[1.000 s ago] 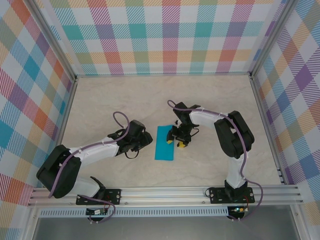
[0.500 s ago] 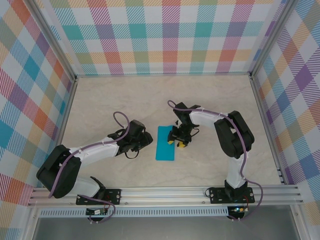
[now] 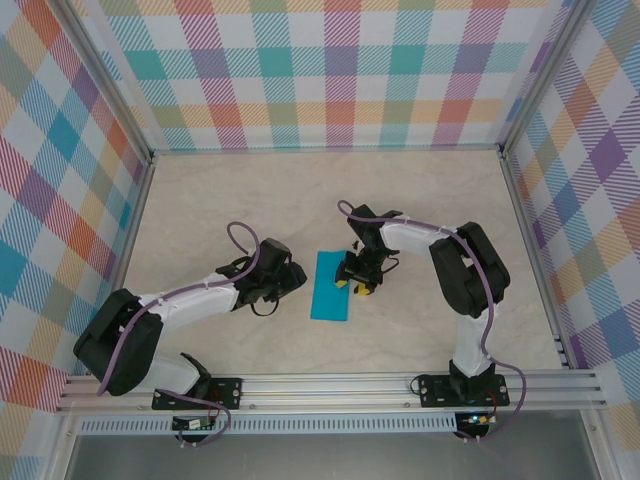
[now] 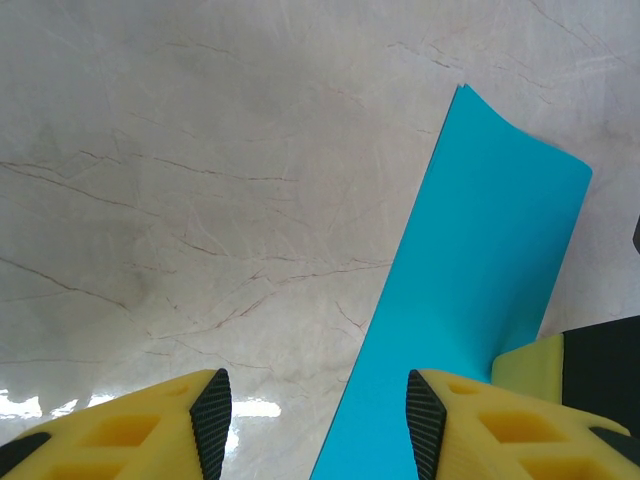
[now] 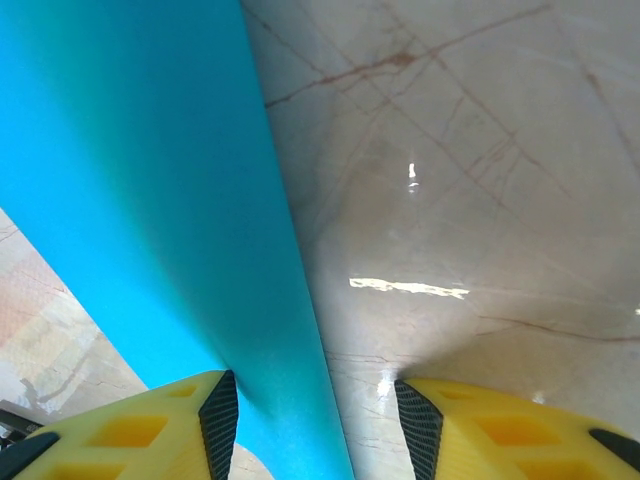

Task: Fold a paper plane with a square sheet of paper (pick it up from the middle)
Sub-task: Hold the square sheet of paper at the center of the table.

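The square sheet of paper (image 3: 330,286) is teal-blue and lies on the table as a narrow upright strip between my two grippers. My left gripper (image 3: 291,279) stands open just left of it. In the left wrist view the sheet (image 4: 480,270) has its left edge running between the open fingers (image 4: 313,425), and its far right side curls upward. My right gripper (image 3: 357,283) is at the strip's right edge, open. In the right wrist view the sheet (image 5: 150,180) slants raised across the gap (image 5: 318,420), resting against the left fingertip (image 5: 218,415).
Beige marble tabletop (image 3: 300,200) inside checked walls, with aluminium rails (image 3: 330,385) along the near edge. Both arms reach in from the near side and meet at the middle.
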Controlling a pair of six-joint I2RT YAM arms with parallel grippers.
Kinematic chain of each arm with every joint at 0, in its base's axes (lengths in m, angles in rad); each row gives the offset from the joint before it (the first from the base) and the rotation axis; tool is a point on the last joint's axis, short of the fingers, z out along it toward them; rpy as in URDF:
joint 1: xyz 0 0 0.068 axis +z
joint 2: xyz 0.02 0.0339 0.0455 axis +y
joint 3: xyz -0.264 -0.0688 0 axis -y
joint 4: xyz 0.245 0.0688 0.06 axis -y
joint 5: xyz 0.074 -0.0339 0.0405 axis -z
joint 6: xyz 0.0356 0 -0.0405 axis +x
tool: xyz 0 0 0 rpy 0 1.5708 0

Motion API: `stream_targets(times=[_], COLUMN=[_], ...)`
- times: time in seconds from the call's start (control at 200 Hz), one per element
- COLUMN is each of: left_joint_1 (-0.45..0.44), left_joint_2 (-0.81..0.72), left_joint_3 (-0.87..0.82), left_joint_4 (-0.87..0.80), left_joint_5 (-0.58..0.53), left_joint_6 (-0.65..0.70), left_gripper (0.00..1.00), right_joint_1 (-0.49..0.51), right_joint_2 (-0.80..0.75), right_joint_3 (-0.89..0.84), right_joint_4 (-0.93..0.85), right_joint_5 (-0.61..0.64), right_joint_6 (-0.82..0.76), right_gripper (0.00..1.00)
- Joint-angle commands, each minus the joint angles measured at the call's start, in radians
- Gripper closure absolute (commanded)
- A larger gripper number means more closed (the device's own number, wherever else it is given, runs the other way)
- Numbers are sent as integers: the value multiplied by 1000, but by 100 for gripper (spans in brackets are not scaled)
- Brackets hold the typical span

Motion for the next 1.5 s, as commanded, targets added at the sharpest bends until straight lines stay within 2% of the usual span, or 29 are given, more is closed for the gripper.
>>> stream_targets(times=[0.0, 0.37, 0.83, 1.045, 1.26, 1.385, 1.495], left_joint_1=[-14, -13, -13, -22, -53, -57, -59], left_joint_2=[13, 22, 28, 92, 209, 247, 271], left_joint_3=[22, 22, 23, 76, 175, 197, 214], left_joint_4=[10, 21, 38, 88, 69, 73, 46], left_joint_5=[11, 18, 36, 132, 165, 174, 157], left_joint_6=[12, 13, 15, 58, 80, 77, 78], left_gripper=[48, 48, 50, 63, 94, 100, 100], right_joint_1=[-12, -12, -12, -12, -12, -11, -12], right_joint_2=[61, 84, 105, 109, 111, 113, 113], right_joint_3=[-37, -12, 8, -1, -14, -19, -24], right_joint_4=[-49, -88, -100, -99, -83, -78, -77], right_joint_5=[144, 172, 188, 192, 181, 176, 178], right_joint_6=[6, -54, -52, -53, -36, -35, -39], right_gripper=[49, 49, 49, 49, 49, 49, 49])
